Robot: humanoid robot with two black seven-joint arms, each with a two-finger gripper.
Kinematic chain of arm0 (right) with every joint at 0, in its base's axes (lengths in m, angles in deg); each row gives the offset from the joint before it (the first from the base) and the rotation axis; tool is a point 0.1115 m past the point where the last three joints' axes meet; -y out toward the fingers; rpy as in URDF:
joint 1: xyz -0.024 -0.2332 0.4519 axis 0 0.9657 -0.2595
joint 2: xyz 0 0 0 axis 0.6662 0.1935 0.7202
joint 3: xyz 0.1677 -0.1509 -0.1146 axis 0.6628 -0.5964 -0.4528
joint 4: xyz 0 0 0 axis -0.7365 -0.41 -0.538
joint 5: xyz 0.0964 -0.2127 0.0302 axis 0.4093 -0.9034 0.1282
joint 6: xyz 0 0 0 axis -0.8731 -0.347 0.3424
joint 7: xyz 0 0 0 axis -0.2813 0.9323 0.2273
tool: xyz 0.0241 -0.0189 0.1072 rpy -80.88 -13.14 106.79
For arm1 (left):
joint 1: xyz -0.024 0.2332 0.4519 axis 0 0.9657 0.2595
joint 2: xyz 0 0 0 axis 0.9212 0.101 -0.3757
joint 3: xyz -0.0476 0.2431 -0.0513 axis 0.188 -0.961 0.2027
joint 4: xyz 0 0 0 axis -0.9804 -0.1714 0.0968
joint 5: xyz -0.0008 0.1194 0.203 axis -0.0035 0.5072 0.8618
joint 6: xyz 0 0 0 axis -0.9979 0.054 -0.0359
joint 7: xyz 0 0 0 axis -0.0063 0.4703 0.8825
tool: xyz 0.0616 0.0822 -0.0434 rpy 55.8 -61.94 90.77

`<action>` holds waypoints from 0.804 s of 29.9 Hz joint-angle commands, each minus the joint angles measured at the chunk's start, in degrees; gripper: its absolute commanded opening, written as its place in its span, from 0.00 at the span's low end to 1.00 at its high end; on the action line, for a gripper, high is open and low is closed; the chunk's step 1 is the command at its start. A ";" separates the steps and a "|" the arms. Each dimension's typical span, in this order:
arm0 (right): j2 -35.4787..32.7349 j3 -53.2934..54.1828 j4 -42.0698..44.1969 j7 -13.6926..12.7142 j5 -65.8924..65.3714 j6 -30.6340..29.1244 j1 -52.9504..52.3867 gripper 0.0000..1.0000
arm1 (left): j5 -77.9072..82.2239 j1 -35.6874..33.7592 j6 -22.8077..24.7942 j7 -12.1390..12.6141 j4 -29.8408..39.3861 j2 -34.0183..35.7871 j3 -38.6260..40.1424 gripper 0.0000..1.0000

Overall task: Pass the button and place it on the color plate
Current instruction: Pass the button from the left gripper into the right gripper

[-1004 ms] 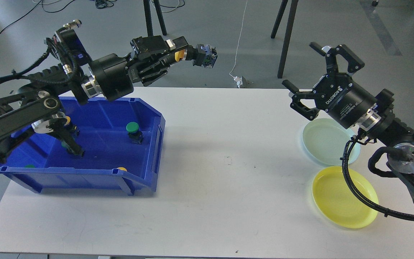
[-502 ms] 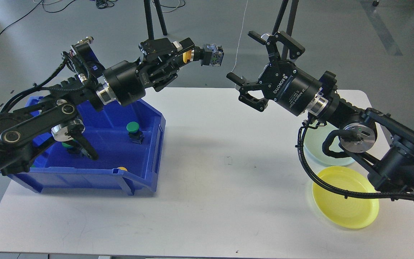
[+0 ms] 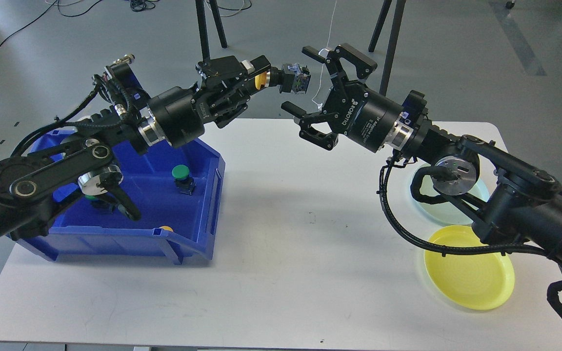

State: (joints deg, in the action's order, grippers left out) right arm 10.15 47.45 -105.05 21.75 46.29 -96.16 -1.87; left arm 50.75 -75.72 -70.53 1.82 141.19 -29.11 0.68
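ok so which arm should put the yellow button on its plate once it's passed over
Right. Its open end effector is already at the yellow button held by the left end effector, and the yellow plate lies on the right arm's side, far from the left.

The left arm comes in from the lower left, its thick links low near the edge and its forearm rising up and to the right. The left hand [image 3: 254, 80] is at the far end, raised, pointing right, with both fingers closed together. The right arm enters from the lower right and stretches up and to the left, a black cable looping beneath the wrist. The right hand [image 3: 305, 78] faces the left one, fingers spread wide apart, one finger high and one low, just beside the left hand's tip.
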 commanded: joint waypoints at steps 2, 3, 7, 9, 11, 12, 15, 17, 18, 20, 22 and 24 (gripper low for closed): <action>1.31 -0.01 1.05 0.00 0.00 0.00 -0.52 0.79 | 0.00 0.01 0.01 0.00 -0.02 -0.09 0.00 0.00; 1.31 -0.01 1.05 0.00 -0.09 0.00 -0.61 0.71 | 0.00 0.01 0.01 0.00 -0.02 -0.09 0.00 0.00; 1.23 -0.18 0.96 0.00 -0.62 0.00 -0.70 0.34 | 0.00 0.01 0.10 0.00 -0.02 -0.09 0.00 0.00; 1.31 -0.10 1.05 0.00 -0.79 0.00 -0.79 0.14 | 0.00 0.09 0.27 0.00 -0.02 0.00 0.00 0.00; 1.14 -0.01 1.05 0.00 -0.79 0.00 -0.88 0.06 | 0.00 0.09 0.36 0.00 -0.02 0.00 0.00 0.00; 1.05 -0.01 0.97 0.00 -0.79 0.00 -0.79 0.03 | 0.00 0.09 0.36 0.00 -0.02 0.00 0.00 0.00; 0.87 -0.01 0.96 0.00 -0.79 0.00 -0.79 0.01 | -0.09 0.18 0.45 0.00 -0.02 0.00 0.00 0.00; 0.79 -0.01 0.96 0.00 -0.71 0.00 -0.79 0.01 | -0.09 0.36 0.45 0.00 -0.02 0.00 0.00 0.00; 0.79 -0.01 0.96 0.00 -0.71 0.00 -0.79 0.00 | 0.00 0.36 0.54 0.00 -0.02 0.00 0.00 0.00; 0.79 -0.01 0.96 0.00 -0.71 0.00 -0.88 0.00 | 0.00 0.45 0.63 0.00 0.07 0.08 0.00 0.04; 0.79 -0.01 0.96 0.00 -0.71 0.00 -0.79 0.00 | 0.00 0.45 0.71 0.00 -0.02 0.08 0.00 0.17; 0.61 -0.09 0.96 0.00 -0.71 0.00 -0.79 0.00 | -0.26 0.45 0.71 0.00 -0.02 0.17 0.00 0.59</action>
State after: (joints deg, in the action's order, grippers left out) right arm 10.95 47.35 -104.09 21.74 45.48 -96.17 -2.70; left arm 50.69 -75.30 -69.90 1.75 141.22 -29.08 0.72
